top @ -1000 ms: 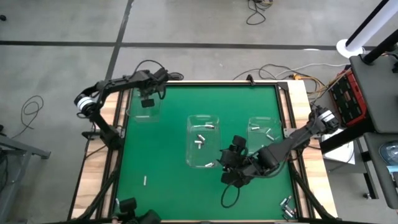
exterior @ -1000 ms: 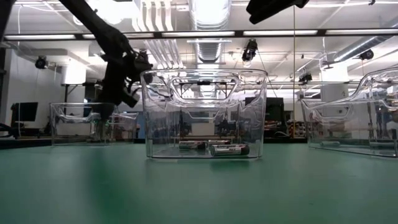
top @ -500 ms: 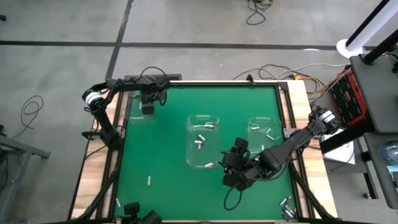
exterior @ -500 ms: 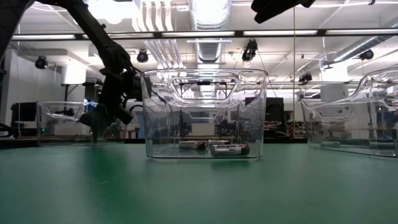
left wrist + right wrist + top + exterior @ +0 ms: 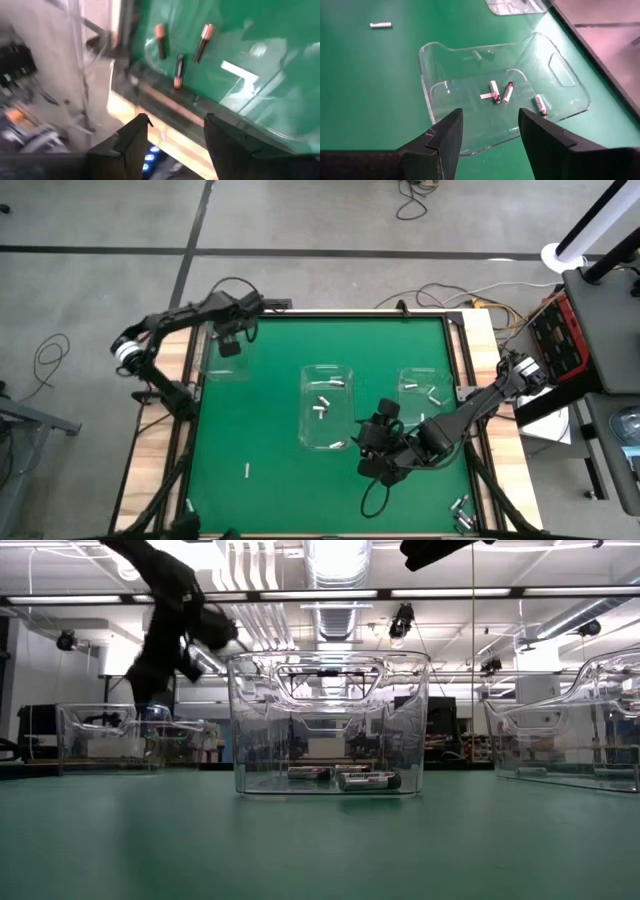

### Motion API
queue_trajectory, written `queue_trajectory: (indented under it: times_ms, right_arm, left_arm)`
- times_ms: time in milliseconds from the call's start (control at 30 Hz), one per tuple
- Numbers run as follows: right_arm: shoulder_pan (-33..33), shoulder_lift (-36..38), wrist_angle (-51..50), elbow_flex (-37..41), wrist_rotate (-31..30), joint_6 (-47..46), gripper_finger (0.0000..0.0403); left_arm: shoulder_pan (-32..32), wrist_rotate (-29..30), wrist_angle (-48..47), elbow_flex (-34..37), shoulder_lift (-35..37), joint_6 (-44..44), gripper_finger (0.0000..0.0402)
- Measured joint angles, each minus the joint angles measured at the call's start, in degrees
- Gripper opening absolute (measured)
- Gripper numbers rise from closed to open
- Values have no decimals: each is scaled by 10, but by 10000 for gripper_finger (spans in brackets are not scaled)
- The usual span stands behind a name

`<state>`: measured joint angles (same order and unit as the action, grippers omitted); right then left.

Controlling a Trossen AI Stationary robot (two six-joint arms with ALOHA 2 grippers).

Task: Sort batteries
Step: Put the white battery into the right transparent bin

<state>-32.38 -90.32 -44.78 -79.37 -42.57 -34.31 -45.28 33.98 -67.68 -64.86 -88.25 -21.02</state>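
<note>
Sorting looks well underway but not finished. A few batteries (image 5: 322,404) are already dropped in the middle bin (image 5: 327,372), more in the bin (image 5: 425,377) by the right edge and the bin (image 5: 226,370) at the far left corner. Two batteries are left loose on the table (image 5: 270,430) near the front edge. The left gripper (image 5: 172,131) is held wide and empty above the far-left bin; the right gripper (image 5: 487,132) is spread wide too, empty, over the middle bin.

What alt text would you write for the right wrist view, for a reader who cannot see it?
A clear bin on the green table holds three batteries. The right gripper hangs above its near edge, open and empty. One loose battery lies on the table beyond.
</note>
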Motion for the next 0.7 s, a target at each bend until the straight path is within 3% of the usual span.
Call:
queue_trajectory:
  times_ms: [167,367,567,700]
  right_arm:
    - [1,1,0,0,-45,31,185]
    - [1,1,-1,0,-55,36,185]
    - [-2,1,-30,0,-38,28,185]
    - [-14,1,-47,2,-19,8,185]
  left_arm:
    - [41,-131,-121,-50,99,180,185]
    - [180,-254,-117,-69,227,362,175]
    - [409,-263,-33,-36,296,543,173]
    - [580,-213,76,7,301,596,174]
